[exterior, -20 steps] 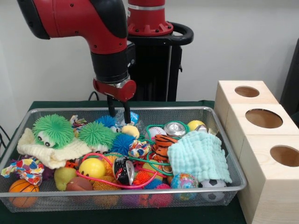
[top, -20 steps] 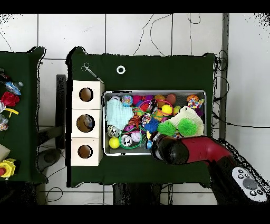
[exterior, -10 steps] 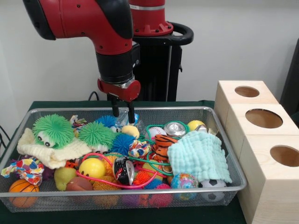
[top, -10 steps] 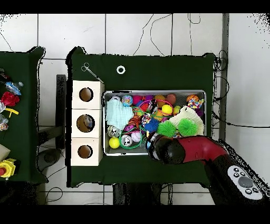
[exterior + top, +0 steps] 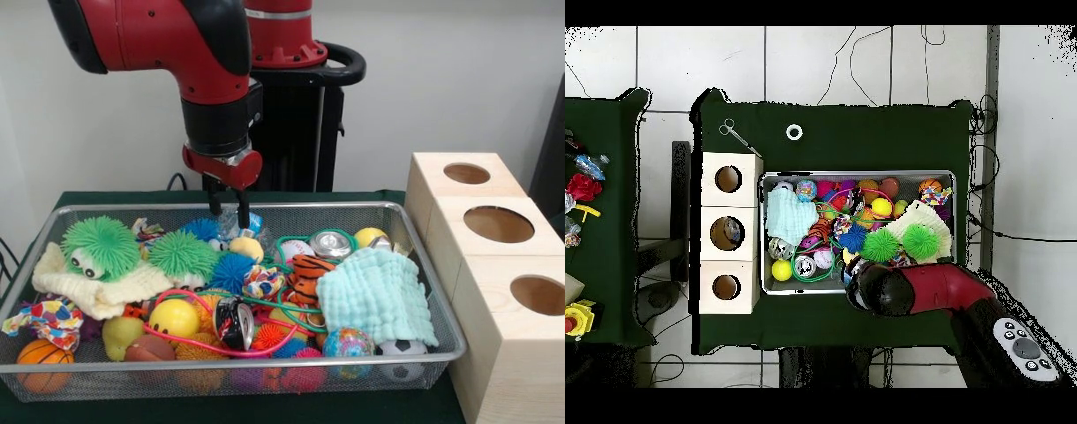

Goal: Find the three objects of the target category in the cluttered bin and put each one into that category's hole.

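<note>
Overhead, hand (image 5: 228, 207) above cluttered bin (image 5: 424, 291).

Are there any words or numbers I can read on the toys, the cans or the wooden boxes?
None can be read.
The dark can lying in the bin has markings, but they are too blurred to read.
The silver can shows only its top, with no text that can be made out.
The wooden boxes are plain, with no labels by their holes.
The yellow ball has only a drawn face, no letters.
</note>
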